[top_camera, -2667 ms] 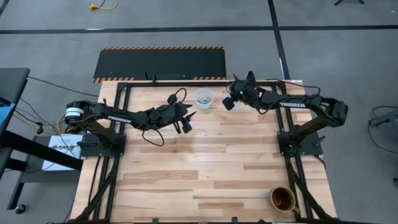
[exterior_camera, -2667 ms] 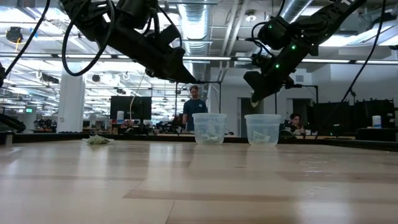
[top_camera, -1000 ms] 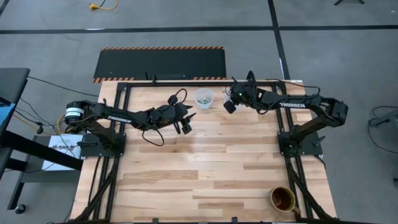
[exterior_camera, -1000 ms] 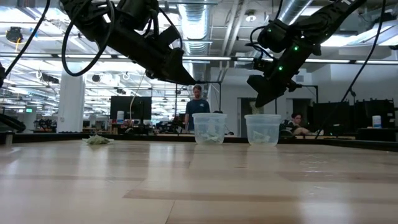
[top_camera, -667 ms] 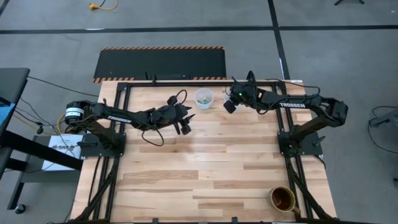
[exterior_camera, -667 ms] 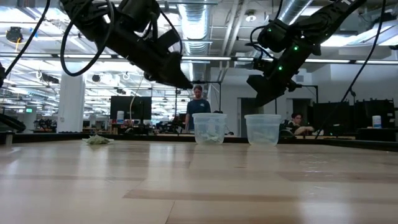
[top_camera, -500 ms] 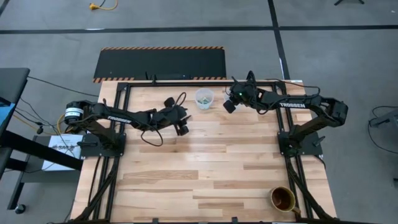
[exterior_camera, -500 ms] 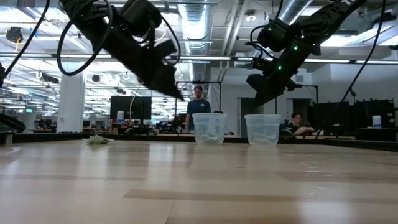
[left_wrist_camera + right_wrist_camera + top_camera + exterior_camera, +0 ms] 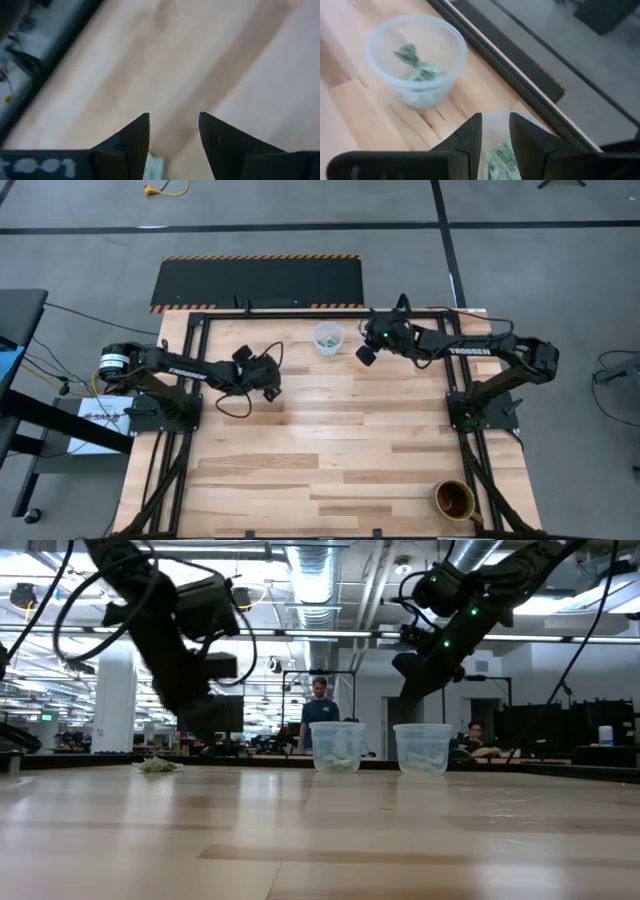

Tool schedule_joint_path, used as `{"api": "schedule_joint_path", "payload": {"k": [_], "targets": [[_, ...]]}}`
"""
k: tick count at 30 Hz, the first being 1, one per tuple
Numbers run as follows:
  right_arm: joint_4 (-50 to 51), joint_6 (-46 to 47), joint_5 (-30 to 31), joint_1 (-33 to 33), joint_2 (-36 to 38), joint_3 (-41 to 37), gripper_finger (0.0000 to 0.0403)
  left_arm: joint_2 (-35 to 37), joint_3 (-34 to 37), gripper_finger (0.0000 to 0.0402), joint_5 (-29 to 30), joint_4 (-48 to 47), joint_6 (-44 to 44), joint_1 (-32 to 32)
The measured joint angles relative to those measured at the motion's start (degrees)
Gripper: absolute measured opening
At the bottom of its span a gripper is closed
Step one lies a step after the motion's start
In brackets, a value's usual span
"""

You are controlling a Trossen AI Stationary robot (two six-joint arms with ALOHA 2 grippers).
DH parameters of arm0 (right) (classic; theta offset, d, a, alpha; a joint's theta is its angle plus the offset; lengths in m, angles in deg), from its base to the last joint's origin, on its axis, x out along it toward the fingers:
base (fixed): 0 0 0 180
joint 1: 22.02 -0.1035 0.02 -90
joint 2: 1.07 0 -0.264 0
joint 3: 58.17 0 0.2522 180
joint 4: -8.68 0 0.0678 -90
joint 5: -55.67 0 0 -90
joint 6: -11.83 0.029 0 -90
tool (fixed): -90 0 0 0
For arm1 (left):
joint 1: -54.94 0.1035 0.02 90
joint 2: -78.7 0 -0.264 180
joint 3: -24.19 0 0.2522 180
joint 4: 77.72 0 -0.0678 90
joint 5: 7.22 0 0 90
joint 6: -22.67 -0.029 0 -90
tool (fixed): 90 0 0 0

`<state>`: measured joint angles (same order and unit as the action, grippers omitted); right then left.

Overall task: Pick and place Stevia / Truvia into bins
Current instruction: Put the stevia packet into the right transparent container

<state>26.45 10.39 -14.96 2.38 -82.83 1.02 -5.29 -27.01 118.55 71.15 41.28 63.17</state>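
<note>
clear plastic bins (image 9: 415, 58), seemingly glossy wood table (image 9: 340, 430)

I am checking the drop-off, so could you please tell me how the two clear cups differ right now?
The left cup stands in the open beyond the fingers in the right wrist view, while the right cup sits directly under the right gripper. Green packets show across the left cup's floor; the right cup's are partly hidden. Both are clear, round and upright.

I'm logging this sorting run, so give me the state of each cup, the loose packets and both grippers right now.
left clear cup: upright, packets inside.
right clear cup: upright, packets inside, under the right gripper.
brown cup: upright, at the table's near right corner.
loose packets: lying on the table.
left gripper: part open, near a loose packet.
right gripper: part open, empty, above its cup.
</note>
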Motion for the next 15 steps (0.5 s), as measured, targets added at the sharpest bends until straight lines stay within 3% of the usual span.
{"api": "schedule_joint_path", "payload": {"k": [7,15], "targets": [[-4.4,-6.8,-2.4,-4.0,0.0,0.0,0.0093,0.0,5.0,0.0162,-3.0,3.3,3.5,0.0],[-9.2,-17.7,-25.2,-7.0,0.0,0.0,0.0093,0.0,6.8,0.0162,-7.0,8.8,1.2,0.0]]}}
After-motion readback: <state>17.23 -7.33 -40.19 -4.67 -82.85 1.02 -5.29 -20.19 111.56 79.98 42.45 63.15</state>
